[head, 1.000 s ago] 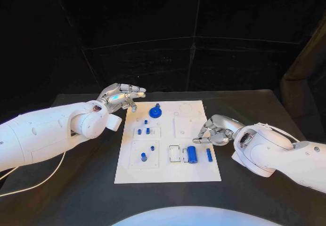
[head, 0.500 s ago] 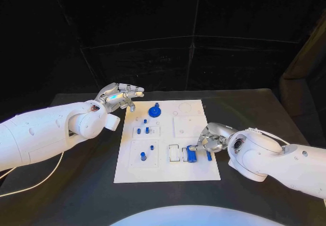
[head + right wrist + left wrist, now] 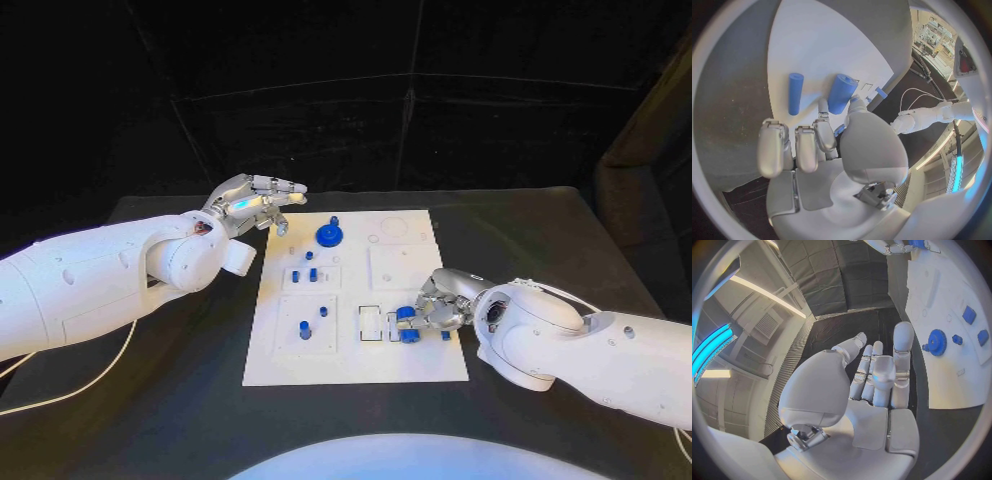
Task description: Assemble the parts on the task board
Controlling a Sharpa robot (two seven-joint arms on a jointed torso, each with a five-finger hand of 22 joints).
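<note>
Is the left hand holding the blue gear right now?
No: the left hand hovers open beside the task board, and the blue gear stands on the board apart from it.

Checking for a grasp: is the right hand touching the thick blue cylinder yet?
Cannot tell. In the right wrist view the right hand reaches up to the thick blue cylinder, but its fingertips overlap it, so neither contact nor gap shows plainly.
</note>
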